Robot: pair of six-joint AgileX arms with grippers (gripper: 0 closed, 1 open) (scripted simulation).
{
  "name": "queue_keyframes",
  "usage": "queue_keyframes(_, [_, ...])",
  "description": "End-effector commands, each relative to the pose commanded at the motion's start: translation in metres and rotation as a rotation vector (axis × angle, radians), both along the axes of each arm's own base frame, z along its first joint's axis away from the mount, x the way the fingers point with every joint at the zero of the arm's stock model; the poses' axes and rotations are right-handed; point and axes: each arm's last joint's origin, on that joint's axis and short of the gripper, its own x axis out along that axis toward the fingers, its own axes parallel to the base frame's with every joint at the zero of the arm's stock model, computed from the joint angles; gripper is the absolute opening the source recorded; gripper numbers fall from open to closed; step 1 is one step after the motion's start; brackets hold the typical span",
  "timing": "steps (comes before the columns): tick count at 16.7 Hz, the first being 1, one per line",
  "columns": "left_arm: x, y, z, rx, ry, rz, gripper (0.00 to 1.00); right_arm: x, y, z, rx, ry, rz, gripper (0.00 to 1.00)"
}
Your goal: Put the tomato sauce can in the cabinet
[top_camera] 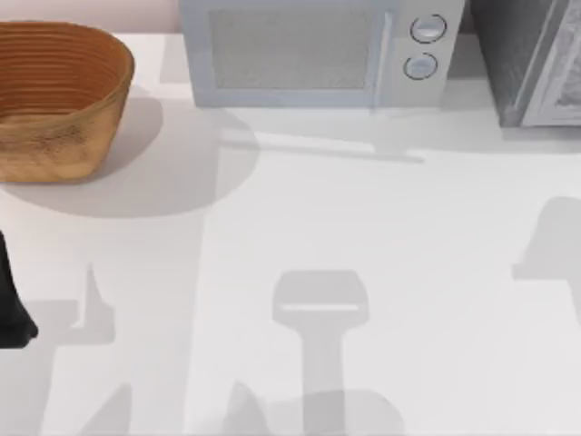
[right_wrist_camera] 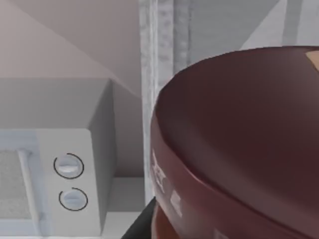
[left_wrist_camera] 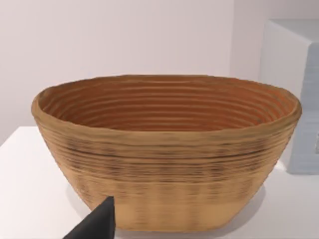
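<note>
Maroon-topped tomato sauce can (right_wrist_camera: 239, 144) looms at right of the right wrist view, presumably gripped (right claw's closure cannot be told), with cabinet (right_wrist_camera: 164, 59) just behind; nearer than left claw (left_wrist_camera: 97, 224).

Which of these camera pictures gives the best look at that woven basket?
The left wrist view: the basket faces the camera whole, with its ribbed inside and rim plain to see. The top view catches it from above at the table's far left corner, cut off by the picture's edge. The right wrist view looks toward the microwave instead.
</note>
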Motion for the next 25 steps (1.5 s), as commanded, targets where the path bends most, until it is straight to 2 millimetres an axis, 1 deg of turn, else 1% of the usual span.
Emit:
queue_keyframes(4, [0.0, 0.0, 0.0, 0.0, 0.0, 0.0, 1.0, 0.029, 0.008, 0.089, -0.004, 0.003, 0.001, 0.0])
queue_keyframes(7, [0.0, 0.0, 0.0, 0.0, 0.0, 0.0, 1.0, 0.058, 0.017, 0.147, -0.006, -0.004, 0.0, 0.0])
queue_keyframes(10, [0.0, 0.0, 0.0, 0.0, 0.0, 0.0, 1.0, 0.086, 0.026, 0.191, -0.006, -0.016, -0.003, 0.0])
queue_keyframes(12, [0.0, 0.0, 0.0, 0.0, 0.0, 0.0, 1.0, 0.102, 0.032, 0.212, -0.006, -0.026, -0.004, 0.0])
queue_keyframes(14, [0.0, 0.0, 0.0, 0.0, 0.0, 0.0, 1.0, 0.115, 0.037, 0.226, -0.006, -0.033, -0.006, 0.0])
queue_keyframes(16, [0.0, 0.0, 0.0, 0.0, 0.0, 0.0, 1.0, 0.123, 0.04, 0.233, -0.006, -0.037, -0.006, 0.0])
queue_keyframes(18, [0.0, 0.0, 0.0, 0.0, 0.0, 0.0, 1.0, 0.126, 0.041, 0.236, -0.006, -0.038, -0.007, 0.0])
queue_keyframes(23, [0.0, 0.0, 0.0, 0.0, 0.0, 0.0, 1.0, 0.126, 0.04, 0.235, -0.003, -0.039, -0.01, 0.0])
queue_keyframes(25, [0.0, 0.0, 0.0, 0.0, 0.0, 0.0, 1.0, 0.136, 0.041, 0.236, -0.002, -0.039, -0.008, 0.0])
